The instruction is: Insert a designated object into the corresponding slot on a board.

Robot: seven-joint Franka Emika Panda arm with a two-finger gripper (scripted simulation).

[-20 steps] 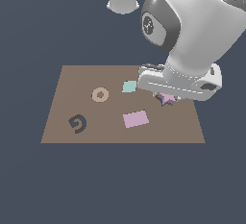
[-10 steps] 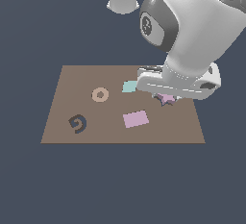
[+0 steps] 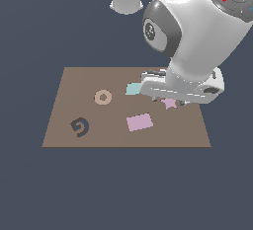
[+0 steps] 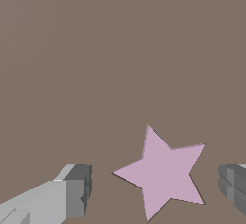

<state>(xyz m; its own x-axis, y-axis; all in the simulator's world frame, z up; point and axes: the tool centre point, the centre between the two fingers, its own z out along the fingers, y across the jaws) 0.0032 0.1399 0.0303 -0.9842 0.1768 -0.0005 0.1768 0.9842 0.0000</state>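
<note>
**Open fingers straddle the pink star on the board**

Here's the star, flat, matte, pale pink, five sharp points and clean straight edges, lying face up on the smooth brown board. In the wrist view it sits right between the two grey, blocky fingertips of the gripper, and the jaws stand wide, with bare board showing on both sides of the star. No contact with it that I can see.

From the exterior view, the big glossy white arm hangs low over the board's far right part, hiding only part of the star; most of it peeks out beneath the hand.

Elsewhere on the board: a tan ring toward the exterior view's left, a dark spiral cutout near the front left corner, a larger pink rectangle just in front of the star, and a pale teal piece half tucked under the hand. All are flat, plain, untextured shapes. The star cutout cannot be made out from here.

There is open board between ring and rectangle, and along the front edge. Around the board lies plain dark blue-grey ground.
</note>
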